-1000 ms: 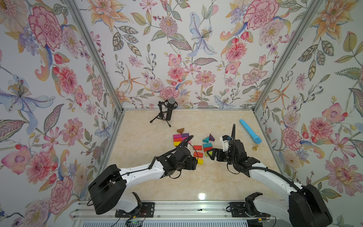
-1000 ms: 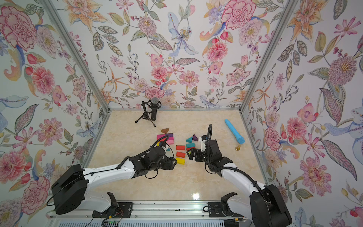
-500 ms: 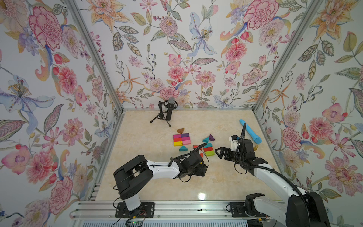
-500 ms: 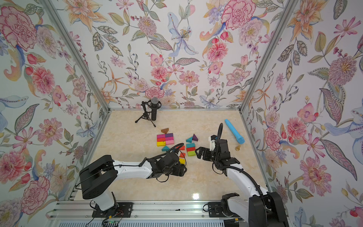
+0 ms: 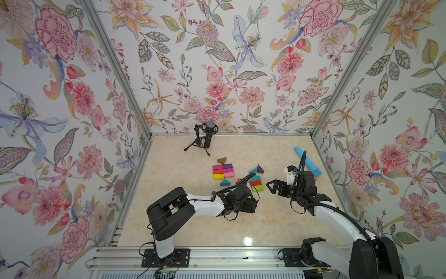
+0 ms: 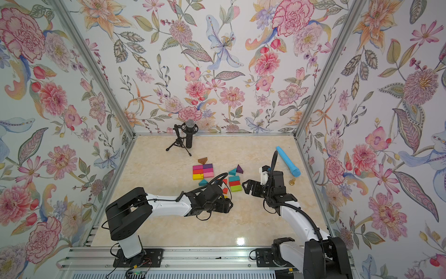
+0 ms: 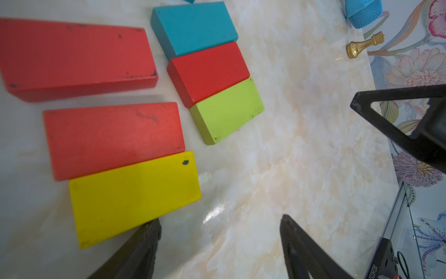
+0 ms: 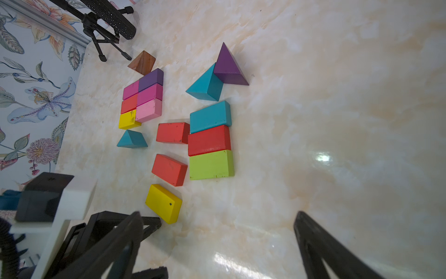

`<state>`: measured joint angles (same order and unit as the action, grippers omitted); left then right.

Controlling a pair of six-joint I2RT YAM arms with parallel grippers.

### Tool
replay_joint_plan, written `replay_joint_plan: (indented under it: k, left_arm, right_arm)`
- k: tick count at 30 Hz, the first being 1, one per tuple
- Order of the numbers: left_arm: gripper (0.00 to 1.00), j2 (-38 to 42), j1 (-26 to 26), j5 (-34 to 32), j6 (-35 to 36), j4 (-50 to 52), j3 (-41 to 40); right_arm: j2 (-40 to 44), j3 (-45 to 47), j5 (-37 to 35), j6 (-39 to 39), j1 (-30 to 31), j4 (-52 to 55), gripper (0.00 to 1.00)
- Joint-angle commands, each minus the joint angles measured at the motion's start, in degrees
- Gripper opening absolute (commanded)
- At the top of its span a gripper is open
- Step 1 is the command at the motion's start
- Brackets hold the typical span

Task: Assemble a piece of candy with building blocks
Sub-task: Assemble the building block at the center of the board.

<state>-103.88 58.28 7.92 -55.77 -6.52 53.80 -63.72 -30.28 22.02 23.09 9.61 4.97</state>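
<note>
Two grippers spread wide, empty | left gripper (image 7: pixel 219 219) just beside yellow brick (image 7: pixel 135 193) corner | right gripper (image 8: pixel 218 215) over bare tabletop (image 5: pixel 265 224) | building blocks (image 5: pixel 223 172) clustered mid-table, clear of walls

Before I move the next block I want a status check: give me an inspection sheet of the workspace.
Surface: glossy marble-look table; no spills seen.
Job's things: six-brick grid, with a brown triangle and a teal triangle at its ends. Teal-red-green column. Two red bricks and a yellow brick lie loose. Teal-purple triangle pair, touching.
Clutter: blue stick, microphone, gold pawn.
Grippers: left gripper open, empty, beside the yellow brick; right gripper open, empty.
Cables: left cable and right cable loop over the wrists.
Surroundings: floral walls, front rail.
</note>
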Motion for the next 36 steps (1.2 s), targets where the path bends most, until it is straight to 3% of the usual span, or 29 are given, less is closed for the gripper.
replay_joint_plan:
  k: [1,27,32,36]
  left_arm:
    - [0.79,-2.49,-1.24,0.68,0.48,0.16,1.19]
    - [0.79,-6.36,-4.69,2.69,0.93,-2.00,3.59]
    - [0.79,-2.13,-4.81,2.59,-0.15,-2.23,1.42]
    - [0.80,3.41,-5.01,0.85,-1.90,-5.46,-1.85]
  right_arm:
    - [0.27,0.79,0.66,-1.11,-0.63,0.92,1.00]
    - [-2.87,0.40,0.87,-2.17,-1.96,0.57,1.00]
    - [-3.45,0.22,1.36,-2.18,-2.05,-0.48,1.00]
    - [-4.17,1.83,2.73,0.09,-2.05,-7.35,1.00]
